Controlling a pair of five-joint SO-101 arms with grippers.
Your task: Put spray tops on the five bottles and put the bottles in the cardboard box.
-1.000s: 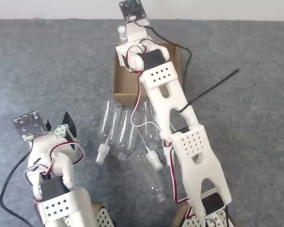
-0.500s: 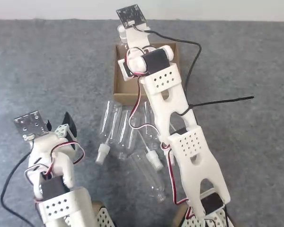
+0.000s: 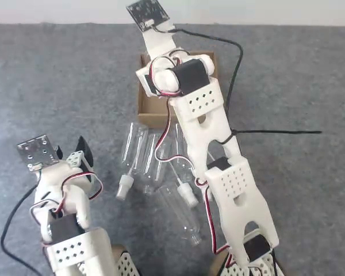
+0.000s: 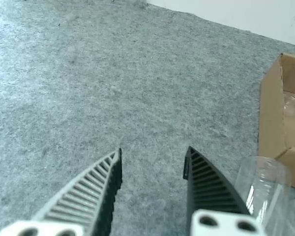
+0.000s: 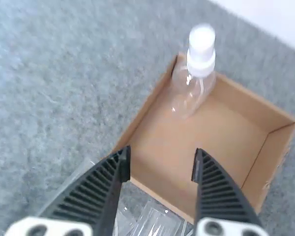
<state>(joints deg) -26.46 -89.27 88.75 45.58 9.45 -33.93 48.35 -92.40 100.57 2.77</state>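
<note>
My right end effector [image 5: 160,152] is released and empty, its jaws spread above the open brown cardboard box [image 5: 221,130]. Inside the box, near one corner, rests one clear plastic bottle with a white spray top [image 5: 191,83]. The other clear plastic bottles [image 3: 132,146] lie clustered on the grey carpeted surface [image 3: 57,86] just beside the box. My left end effector [image 4: 152,155] is likewise released and empty, well apart from the box.
</note>
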